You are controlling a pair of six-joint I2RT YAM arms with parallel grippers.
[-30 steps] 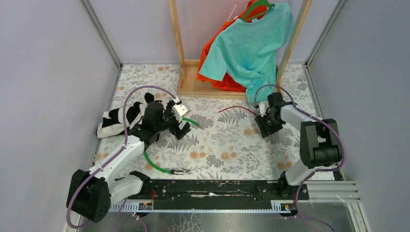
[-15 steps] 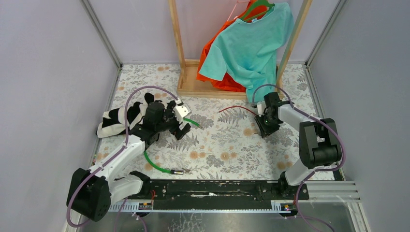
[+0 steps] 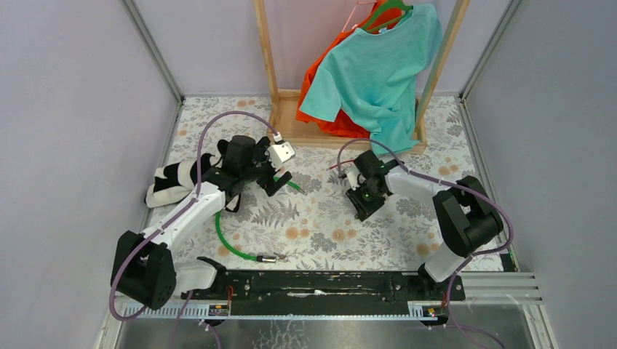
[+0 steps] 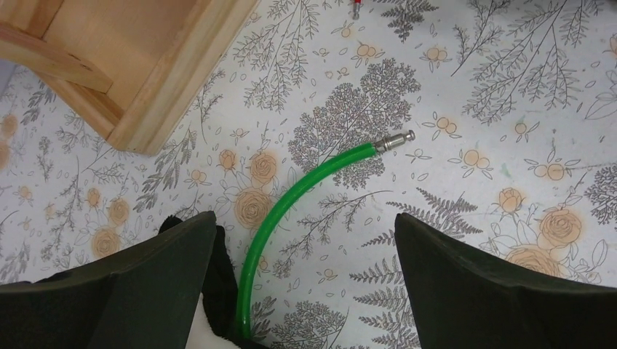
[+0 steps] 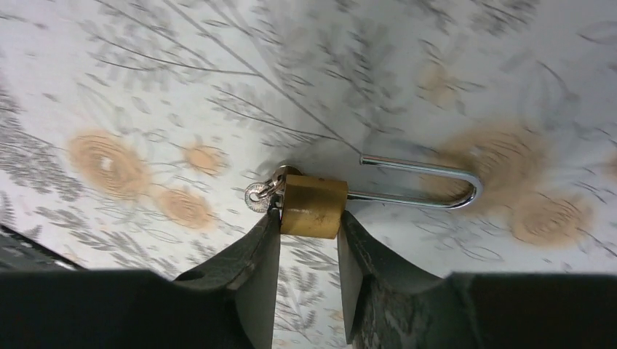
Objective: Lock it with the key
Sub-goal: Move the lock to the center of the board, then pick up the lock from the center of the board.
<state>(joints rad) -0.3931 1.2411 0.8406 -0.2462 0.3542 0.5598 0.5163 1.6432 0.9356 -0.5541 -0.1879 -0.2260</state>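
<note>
In the right wrist view my right gripper (image 5: 309, 219) is shut on a brass padlock (image 5: 313, 207), gripping its body by both sides just above the floral table. Its silver shackle (image 5: 426, 182) points right and looks open at one leg. A small key on a ring (image 5: 260, 193) sticks out at the padlock's left end. In the top view the right gripper (image 3: 361, 200) is right of the table's middle. My left gripper (image 3: 280, 178) is open and empty over a green cable (image 4: 291, 196) with a metal tip (image 4: 393, 139).
The green cable (image 3: 225, 243) curves to the near edge. A zebra-striped cloth (image 3: 171, 182) lies at left. A wooden rack base (image 3: 291, 131) stands at the back, with teal (image 3: 378, 65) and orange (image 3: 327, 73) shirts hanging above. A thin red cable (image 3: 349, 163) lies mid-table.
My right gripper has moved left toward the table's middle. My left gripper has shifted a little farther back, still open over the green cable.
</note>
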